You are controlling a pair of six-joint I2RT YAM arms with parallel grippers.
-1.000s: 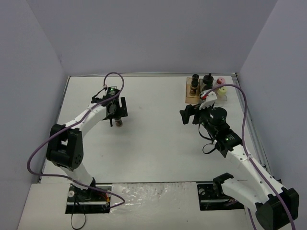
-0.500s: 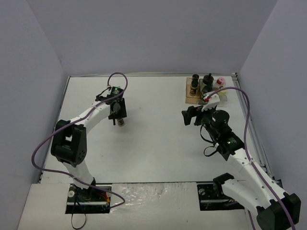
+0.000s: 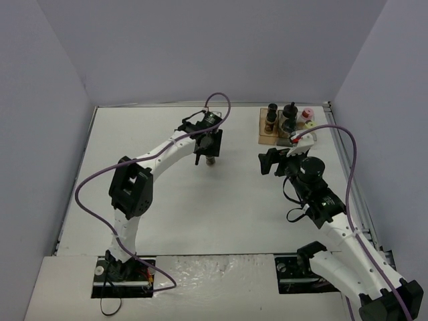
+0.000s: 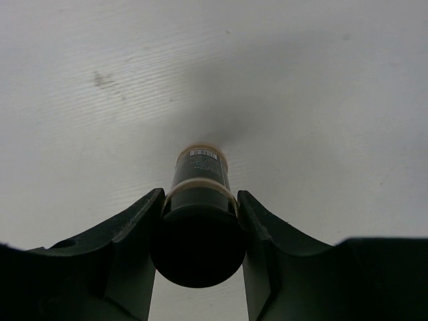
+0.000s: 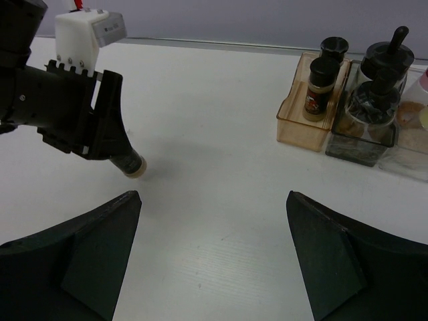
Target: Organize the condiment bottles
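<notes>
My left gripper (image 3: 210, 148) is shut on the black cap end of a small spice jar (image 4: 198, 175) with dark contents. It holds the jar tilted, low over the middle of the table. The right wrist view shows this jar (image 5: 132, 164) poking out below the left fingers. My right gripper (image 3: 270, 162) is open and holds nothing, right of the jar and just in front of the tray. Two black-capped jars (image 3: 271, 115) stand in the amber compartment (image 5: 299, 122). Black-capped ones (image 3: 289, 114) stand in the grey compartment. A pink-capped jar (image 3: 308, 113) and a yellow-capped jar (image 3: 310, 125) stand in the clear one.
The tray (image 3: 265, 138) sits at the back right corner, close to the right wall. Purple cables loop over both arms. The enclosure's walls border the white table on the left, back and right.
My left gripper shut on the jar at the left of the table and carried it right toward the middle. The right gripper edged slightly toward the tray, still open.
</notes>
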